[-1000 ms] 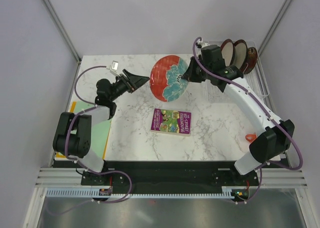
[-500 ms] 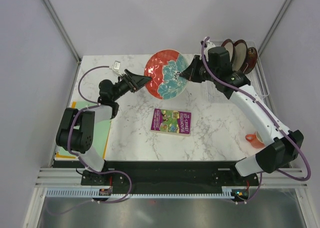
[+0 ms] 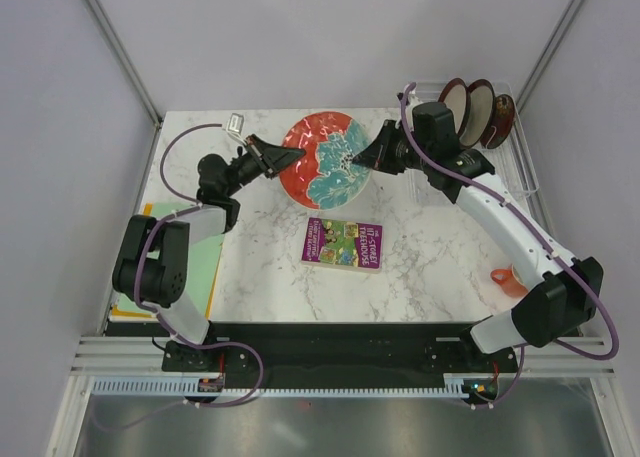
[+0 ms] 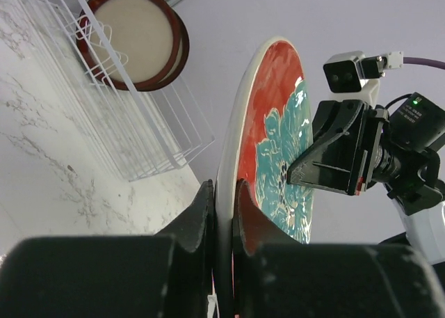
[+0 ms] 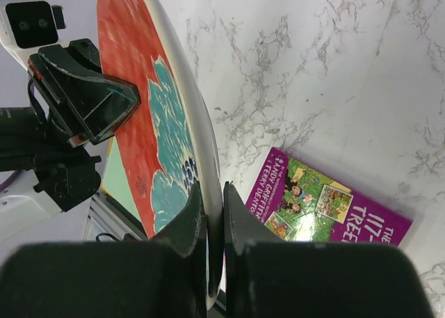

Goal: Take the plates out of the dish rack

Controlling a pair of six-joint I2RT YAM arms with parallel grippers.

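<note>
Both arms are meeting over the upper middle of the marble table (image 3: 260,267), and the coral-red plate (image 3: 325,160) is hanging between them, clear of the tabletop and tilted only a little. The right gripper (image 3: 362,160) is pinching the plate's right rim; in its own wrist view the right gripper's (image 5: 208,200) two fingers are sitting tight on either face of the rim, narrowed to the thickness of the plate. The left gripper (image 3: 285,157) is reaching in from the left, and its camera shows the left gripper's (image 4: 222,193) fingers straddling the opposite rim, closed down against both faces, so each arm is gripping one side of the same plate.

In the upper right corner the dish rack (image 3: 525,172) is sitting on the table with dark brown plates standing on edge inside it; the dark brown plate with the cream centre (image 3: 458,104) is facing the arms. Below the raised plate, at mid-frame, a purple book (image 3: 343,244) is lying flat. A small orange cup (image 3: 505,280) is sitting near the right edge, beside the right arm's lower link.
</note>
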